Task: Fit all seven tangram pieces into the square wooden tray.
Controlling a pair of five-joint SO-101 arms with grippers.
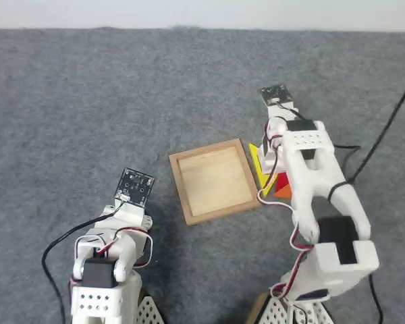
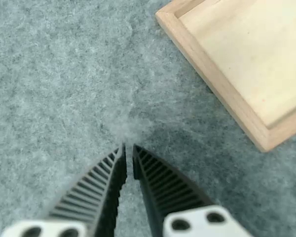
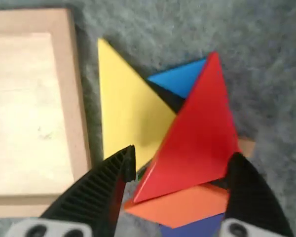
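The square wooden tray [image 1: 182, 192] lies mid-table with nothing in it. Right of it the tangram pieces lie in an overlapping pile. A red triangle [image 3: 192, 138] is on top, over a yellow triangle [image 3: 121, 113], a blue piece [image 3: 180, 79], an orange piece [image 3: 182, 207] and a dark blue piece [image 3: 192, 229]. My right gripper [image 3: 183, 157] is open just above the pile, one finger on each side of the red triangle. My left gripper [image 2: 128, 149] is shut on nothing, low over the carpet near the tray's corner [image 2: 259, 138].
Grey carpet covers the whole table. The right arm [image 1: 310, 175] hides most of the pile in the high view, where yellow [image 1: 256, 162] and red-orange [image 1: 282, 185] edges peek out. Open carpet lies left of and behind the tray.
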